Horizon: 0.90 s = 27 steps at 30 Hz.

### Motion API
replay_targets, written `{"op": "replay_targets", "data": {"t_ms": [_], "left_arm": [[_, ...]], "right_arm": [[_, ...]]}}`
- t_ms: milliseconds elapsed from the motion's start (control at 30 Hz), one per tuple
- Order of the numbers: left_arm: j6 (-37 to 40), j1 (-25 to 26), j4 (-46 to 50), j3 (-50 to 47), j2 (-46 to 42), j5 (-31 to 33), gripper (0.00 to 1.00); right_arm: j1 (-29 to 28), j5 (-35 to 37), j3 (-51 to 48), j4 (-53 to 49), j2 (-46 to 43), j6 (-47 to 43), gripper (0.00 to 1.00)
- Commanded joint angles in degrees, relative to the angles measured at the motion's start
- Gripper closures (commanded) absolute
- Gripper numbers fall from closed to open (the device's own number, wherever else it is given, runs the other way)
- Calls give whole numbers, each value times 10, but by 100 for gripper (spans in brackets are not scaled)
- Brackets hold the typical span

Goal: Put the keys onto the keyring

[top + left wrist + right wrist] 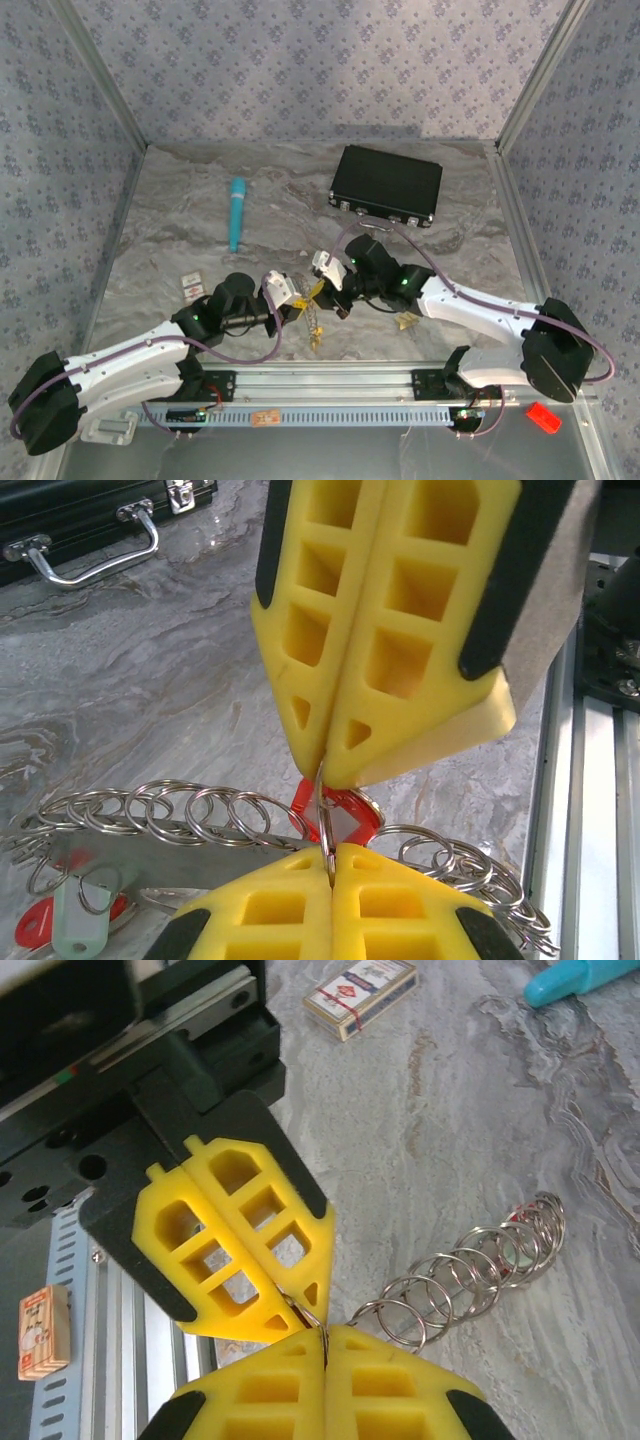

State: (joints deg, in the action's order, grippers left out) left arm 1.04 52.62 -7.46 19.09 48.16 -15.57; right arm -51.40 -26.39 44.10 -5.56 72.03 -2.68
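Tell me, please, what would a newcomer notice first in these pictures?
Two yellow grippers, the left gripper and the right gripper, meet tip to tip in the middle, both shut on one thin wire ring. A row of small metal rings stretches beside it; a black case lies behind.

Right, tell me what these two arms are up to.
The left arm and right arm meet over the near middle of the table, each with its jaws shut on the same thin wire keyring. Small split rings are strung along it. A red tag sits by the pinch and a whitish tag hangs further along.
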Motion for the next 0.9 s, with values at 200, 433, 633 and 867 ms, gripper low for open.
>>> {"op": "replay_targets", "data": {"t_ms": [200, 433, 633, 867], "left_arm": [[47, 13, -9, 19, -5, -9, 100], [72, 22, -11, 18, -4, 7, 100], [78, 23, -14, 18, -2, 13, 100], [71, 23, -32, 7, -2, 21, 100]], "right_arm": [[4, 64, 25, -23, 20, 49, 100], [2, 74, 40, -44, 39, 68, 100], [3, 66, 44, -40, 45, 81, 100], [2, 55, 46, -39, 55, 99, 100]]}}
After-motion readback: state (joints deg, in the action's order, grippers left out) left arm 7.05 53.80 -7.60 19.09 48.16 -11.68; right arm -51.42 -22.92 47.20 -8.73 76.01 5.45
